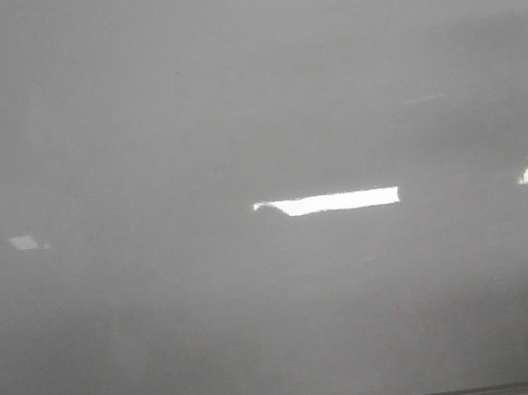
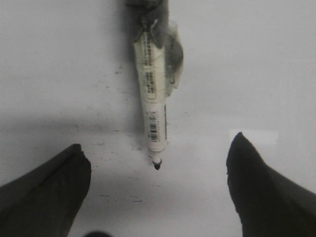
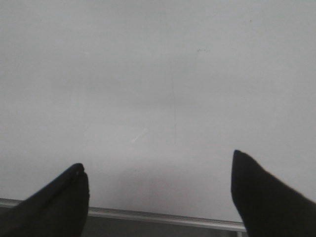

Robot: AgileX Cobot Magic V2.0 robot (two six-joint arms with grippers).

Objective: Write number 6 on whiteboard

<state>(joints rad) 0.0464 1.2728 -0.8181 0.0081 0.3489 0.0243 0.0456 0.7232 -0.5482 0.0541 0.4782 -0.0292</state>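
One marker: slim white plastic pen (image 2: 154, 106), light, stiff, slippery; grasp mid-barrel.
Board: glossy pale grey whiteboard (image 1: 254, 113), unmarked.
Grippers: left gripper (image 2: 157, 190), right gripper (image 3: 159, 190), fingers apart, empty.

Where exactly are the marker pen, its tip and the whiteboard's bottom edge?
marker pen (image 2: 154, 106), left wrist view, middle of its white barrel.
marker tip (image 2: 157, 165), left wrist view, dark nib.
whiteboard (image 3: 163, 217), right wrist view, metal bottom edge.

Left hand (image 2: 158, 192) held wide apart, dark fingers (image 2: 47, 190) in the lower corners of its wrist frame. Right hand (image 3: 158, 192) likewise spread, fingers (image 3: 269, 197) in the lower corners. Neither seen in the front frame.
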